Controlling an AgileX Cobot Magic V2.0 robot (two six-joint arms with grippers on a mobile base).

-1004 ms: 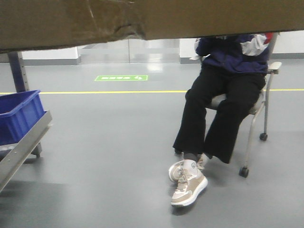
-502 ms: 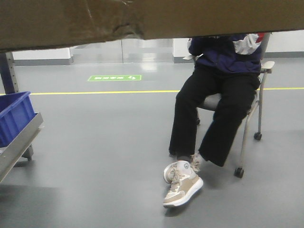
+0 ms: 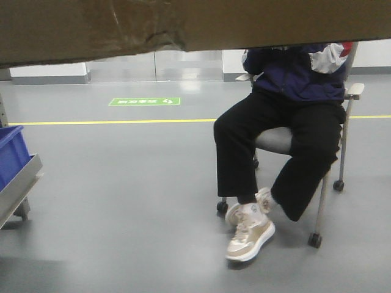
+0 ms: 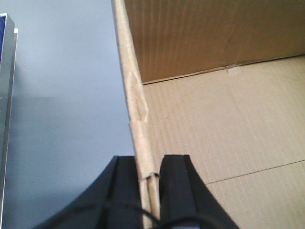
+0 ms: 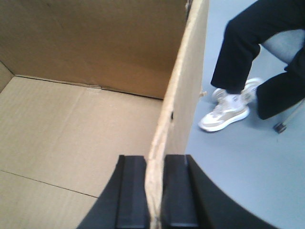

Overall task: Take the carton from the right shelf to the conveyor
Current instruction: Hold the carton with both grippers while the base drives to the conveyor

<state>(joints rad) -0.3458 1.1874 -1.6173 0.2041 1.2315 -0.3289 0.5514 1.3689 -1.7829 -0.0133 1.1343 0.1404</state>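
Note:
The carton is a plain brown cardboard box held in the air. Its underside fills the top of the front view, with a tear and clear tape at the left. My left gripper is shut on the carton's left wall. My right gripper is shut on its right wall. Both wrist views look down into the empty open carton. The conveyor and the right shelf are out of view.
A seated person in black trousers on a wheeled chair is ahead on the right. A blue bin on a metal rack is at the left edge. Grey floor with a yellow line lies ahead.
The view has swung right: the blue bin and rack slid toward the left edge. The person has shifted their legs and chair. The carton stays gripped on both sides.

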